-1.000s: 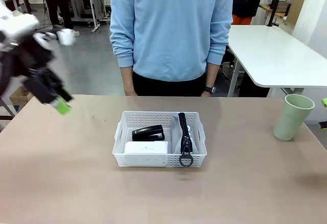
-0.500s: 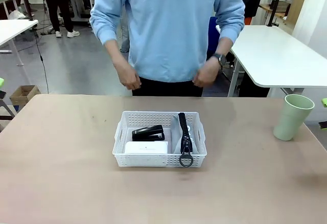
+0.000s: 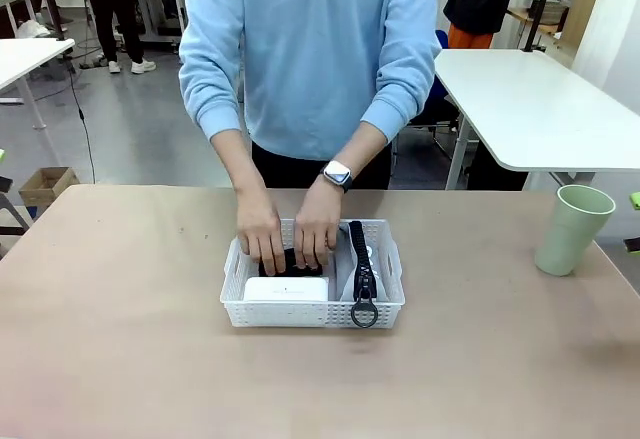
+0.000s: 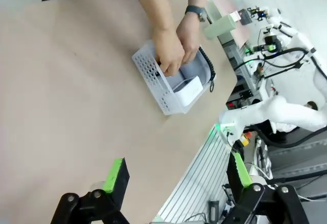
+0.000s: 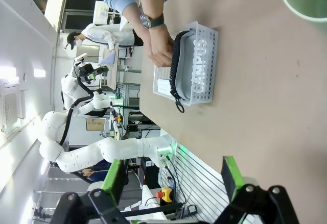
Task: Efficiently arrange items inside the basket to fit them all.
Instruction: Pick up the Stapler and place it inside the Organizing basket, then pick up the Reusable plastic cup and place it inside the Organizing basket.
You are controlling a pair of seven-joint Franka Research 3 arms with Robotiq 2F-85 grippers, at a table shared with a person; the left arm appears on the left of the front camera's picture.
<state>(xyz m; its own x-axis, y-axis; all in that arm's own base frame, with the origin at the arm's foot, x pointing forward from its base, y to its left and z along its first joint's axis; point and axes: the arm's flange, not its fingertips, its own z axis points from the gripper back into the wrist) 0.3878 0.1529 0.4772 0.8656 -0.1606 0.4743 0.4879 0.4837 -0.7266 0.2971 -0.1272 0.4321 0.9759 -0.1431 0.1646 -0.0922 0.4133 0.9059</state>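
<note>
**Left claw [image 4: 177,173] and right claw [image 5: 172,175] both released; cup not in basket yet**

Front view: the white basket [image 3: 300,312] sits mid-bench [image 3: 130,349]. The small white box [image 3: 287,289] lies flat at its near side and the grey pouch [image 3: 362,271] stands along one end, its ring pull hanging over the rim. The person's hands [image 3: 262,242] are inside the basket on the black stapler [image 3: 289,258], which is mostly covered. The pale green cup [image 3: 573,229] stands upright on the bench, well apart from the basket.

Left wrist view: left claw is spread wide and holds nothing, high over bare bench, far from the basket and hands.

Right wrist view: right claw is also spread and holds nothing. The cup rim shows at the picture's top corner, the basket farther off.

Judgement: three of the four items are in, the stapler is apparently being shifted to make room, and the cup is left to place.
</note>
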